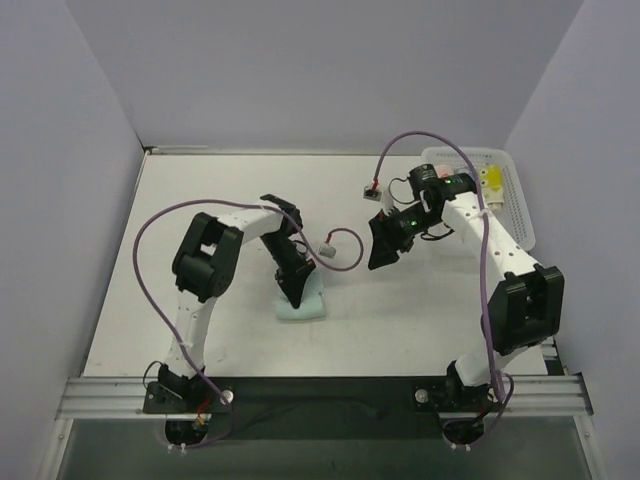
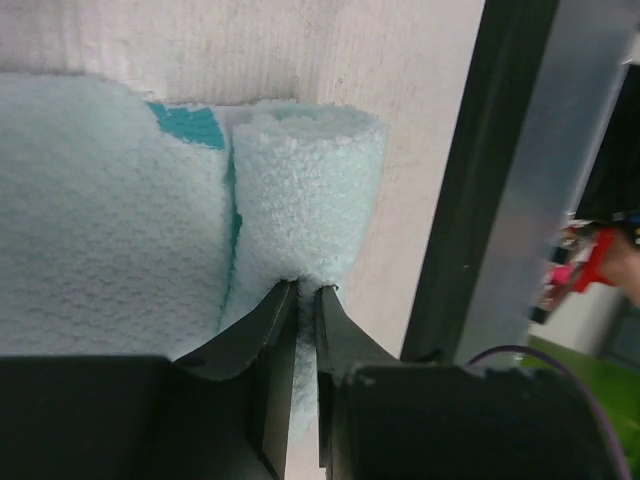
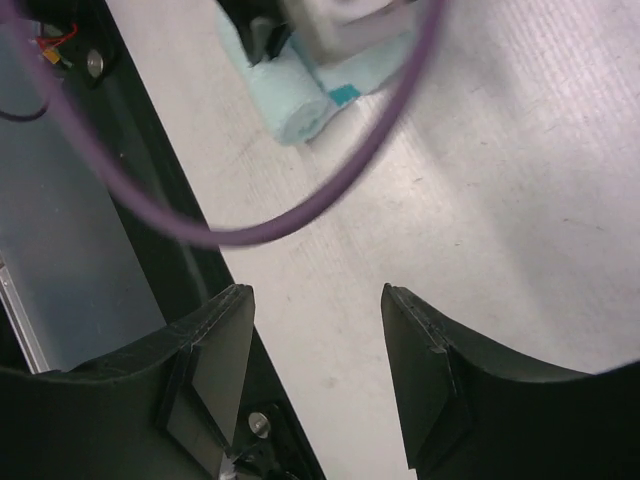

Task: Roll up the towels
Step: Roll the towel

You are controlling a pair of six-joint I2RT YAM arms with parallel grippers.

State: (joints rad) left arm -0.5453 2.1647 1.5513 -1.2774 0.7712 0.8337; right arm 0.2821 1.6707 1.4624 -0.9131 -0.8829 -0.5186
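Observation:
A pale mint-green towel (image 1: 308,306) lies on the white table, left of the middle. In the left wrist view its near end is wound into a roll (image 2: 310,190), and the flat rest (image 2: 100,220) lies to the left with a teal strip showing at the fold. My left gripper (image 2: 305,292) is shut on the roll's edge, with cloth pinched between the fingers. It stands over the towel (image 1: 296,292). My right gripper (image 3: 318,300) hangs open above bare table (image 1: 383,255), right of the towel, with nothing between its fingers. From there the roll (image 3: 295,105) shows far off.
A white slotted basket (image 1: 515,215) sits at the back right with a yellow cloth (image 1: 492,178) inside. Purple cables loop from both arms (image 3: 250,225). The table's front edge with its black and metal rail (image 2: 480,200) runs close beside the roll.

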